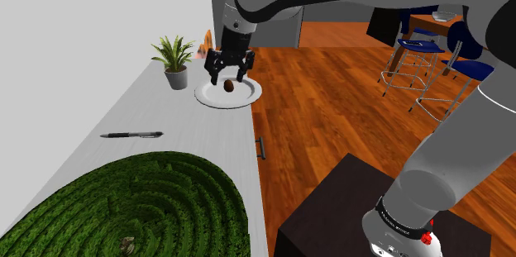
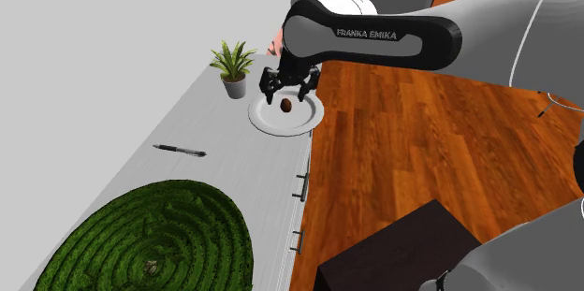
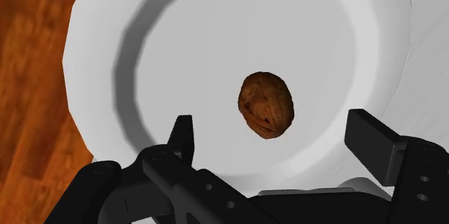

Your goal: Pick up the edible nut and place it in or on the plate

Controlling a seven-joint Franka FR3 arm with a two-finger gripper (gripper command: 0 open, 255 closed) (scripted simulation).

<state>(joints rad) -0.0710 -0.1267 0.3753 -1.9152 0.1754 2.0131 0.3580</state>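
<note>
The two black fingers (image 3: 181, 135) are seen spread apart, and nothing is clasped by them. The brown, wrinkled nut (image 3: 267, 104) is found between them but is touched by neither. It appears to rest on the white plate (image 3: 216, 35), though contact with the dish cannot be confirmed from these views. The gripper (image 1: 230, 74) is held just above the plate, pointing down. The plate is set on the pale counter (image 1: 165, 111), close to the edge that borders the wooden floor (image 1: 331, 90). A potted plant (image 1: 173, 61) is placed just beside the plate. A black pen (image 1: 132, 135) is laid nearer the dark stand (image 1: 331, 206), and a round green mat (image 1: 140, 206) nearer still.
</note>
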